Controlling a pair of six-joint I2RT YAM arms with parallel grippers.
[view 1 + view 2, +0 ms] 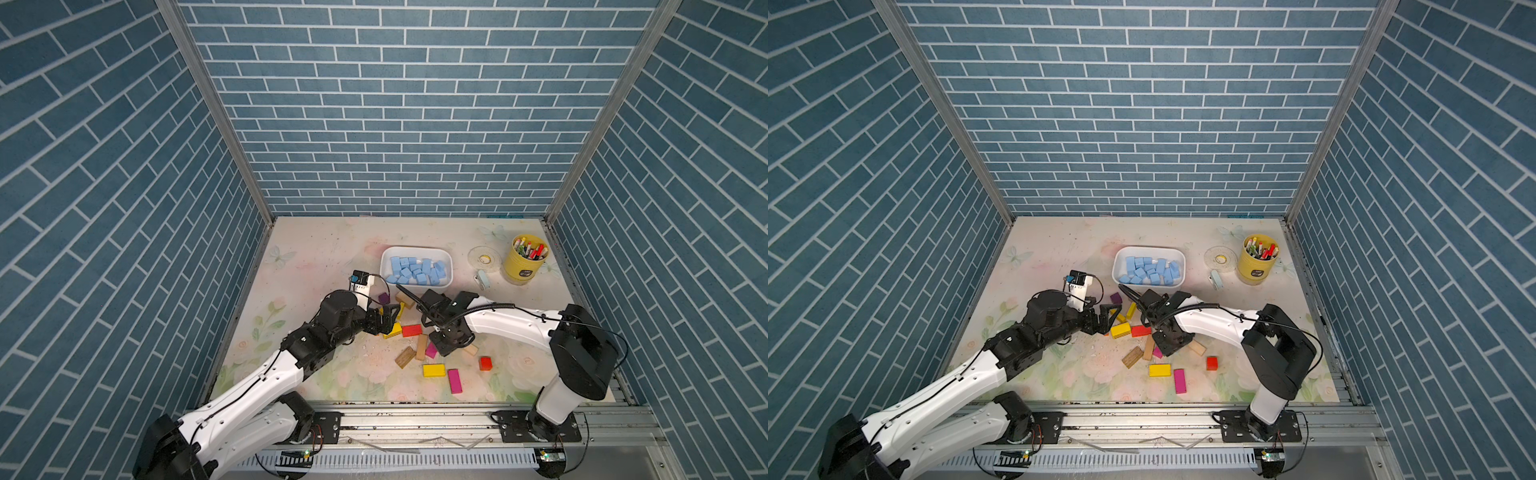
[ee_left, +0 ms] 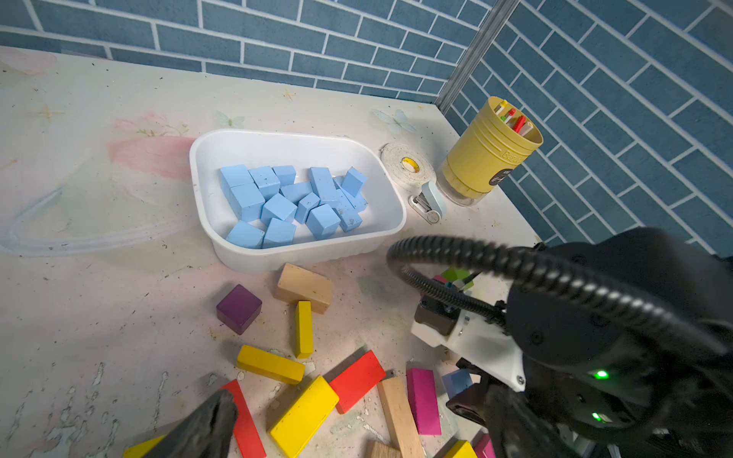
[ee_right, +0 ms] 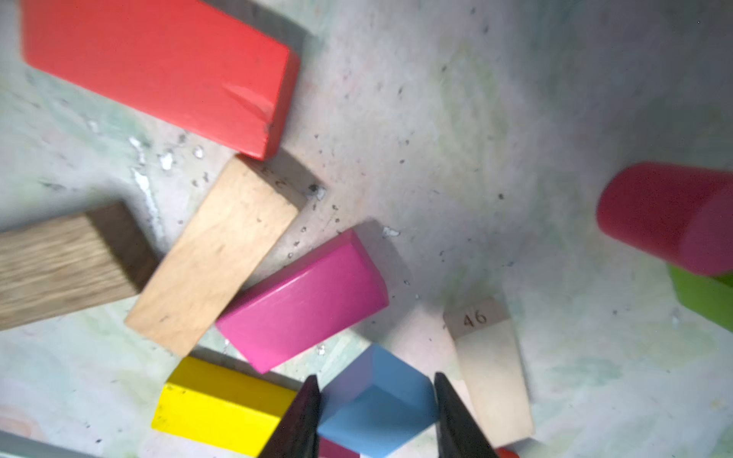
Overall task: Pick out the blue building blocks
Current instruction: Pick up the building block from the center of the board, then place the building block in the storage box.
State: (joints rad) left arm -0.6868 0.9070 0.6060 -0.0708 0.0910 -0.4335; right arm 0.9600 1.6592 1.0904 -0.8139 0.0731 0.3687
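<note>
One blue block (image 3: 377, 400) shows only in wrist views.

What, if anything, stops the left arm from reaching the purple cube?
Probably nothing; yes, it looks reachable. The purple cube sits apart from the other blocks on the table, just beyond the open left end effector.

"46" on pale wooden block (image 3: 492, 368)

2 white arms (image 1: 266, 374), black joints (image 1: 582, 353), corrugated black cables (image 2: 496, 253), green LEDs (image 2: 601, 374)
</note>
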